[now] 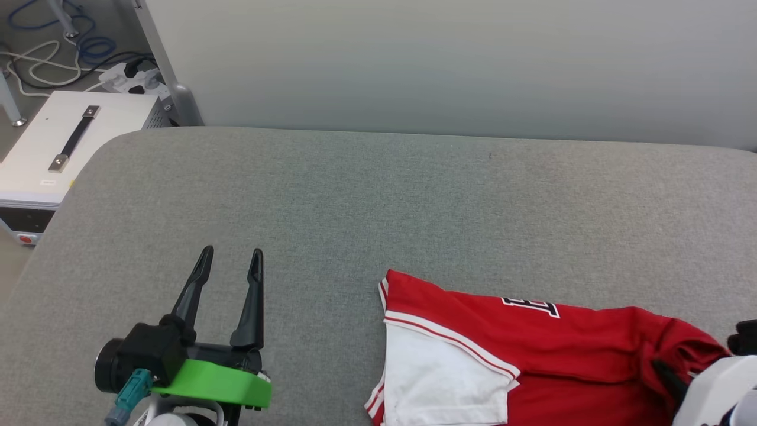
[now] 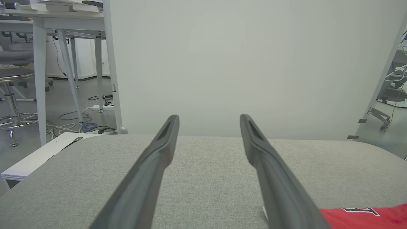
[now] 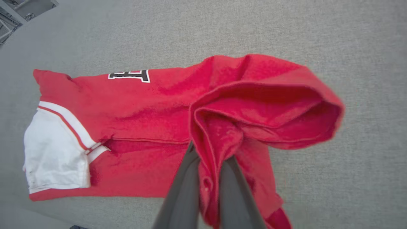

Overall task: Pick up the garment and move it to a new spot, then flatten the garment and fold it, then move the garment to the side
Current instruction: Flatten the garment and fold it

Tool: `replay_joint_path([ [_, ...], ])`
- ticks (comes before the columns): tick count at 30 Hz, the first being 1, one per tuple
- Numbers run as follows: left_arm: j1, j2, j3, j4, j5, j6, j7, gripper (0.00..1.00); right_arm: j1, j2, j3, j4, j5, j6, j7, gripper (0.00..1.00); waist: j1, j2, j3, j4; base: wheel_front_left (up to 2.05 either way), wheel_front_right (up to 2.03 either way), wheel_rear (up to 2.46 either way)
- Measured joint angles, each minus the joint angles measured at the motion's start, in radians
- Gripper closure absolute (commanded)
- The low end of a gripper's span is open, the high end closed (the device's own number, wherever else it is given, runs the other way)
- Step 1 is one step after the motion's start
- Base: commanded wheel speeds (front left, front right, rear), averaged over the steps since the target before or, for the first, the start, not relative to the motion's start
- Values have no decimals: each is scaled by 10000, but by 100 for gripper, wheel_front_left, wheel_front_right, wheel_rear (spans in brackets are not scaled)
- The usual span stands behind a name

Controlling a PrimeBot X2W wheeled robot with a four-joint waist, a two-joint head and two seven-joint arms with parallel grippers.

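Left gripper (image 1: 232,251): fingers spread wide, empty, over bare grey table (image 1: 355,189), near left.
Garment (image 1: 532,337): near right on table, white sleeve flat toward centre, right end bunched and lifted.
Right gripper (image 3: 208,165): pinched tight on thin red fold at garment's right end.
Risks: small bite may slip under drag; single-point pull likely bunches cloth further; near table edge seems close, so shirt could slide off.
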Motion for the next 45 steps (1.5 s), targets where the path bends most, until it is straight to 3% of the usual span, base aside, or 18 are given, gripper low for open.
replay_joint_path([
  [7,40,-36,2,2,-77,0,0,0,59,1712,692,-1170,12,0,598,100,0,0,8,218,0,0,0],
  [12,39,-36,12,17,-127,0,0,0,-239,2353,1549,-1369,307,0,600,100,0,0,52,380,0,0,0],
  [22,27,-25,-21,111,-155,0,0,0,-1056,2441,3269,73,1791,-2,-1030,100,0,0,127,844,0,0,0],
  [32,19,25,-109,167,-163,0,0,0,-1971,2477,4368,2243,2052,-2,-2376,100,0,0,171,1293,0,0,0],
  [34,10,36,-121,176,-167,0,0,0,-2134,2474,4420,2719,1919,-2,-2558,59,0,0,186,1362,0,0,0],
  [35,5,42,-127,184,-178,0,0,0,-2197,2475,4437,2872,1864,-2,-2646,0,0,0,190,1387,0,0,0],
  [39,2,59,-159,230,-209,0,0,0,-2383,2464,4784,3275,1902,-2,-2815,0,0,0,159,1456,0,0,0],
  [45,8,109,-155,334,-236,0,0,0,-2459,2479,5852,2853,2468,-2,-2777,0,0,0,-36,1412,0,0,0],
])
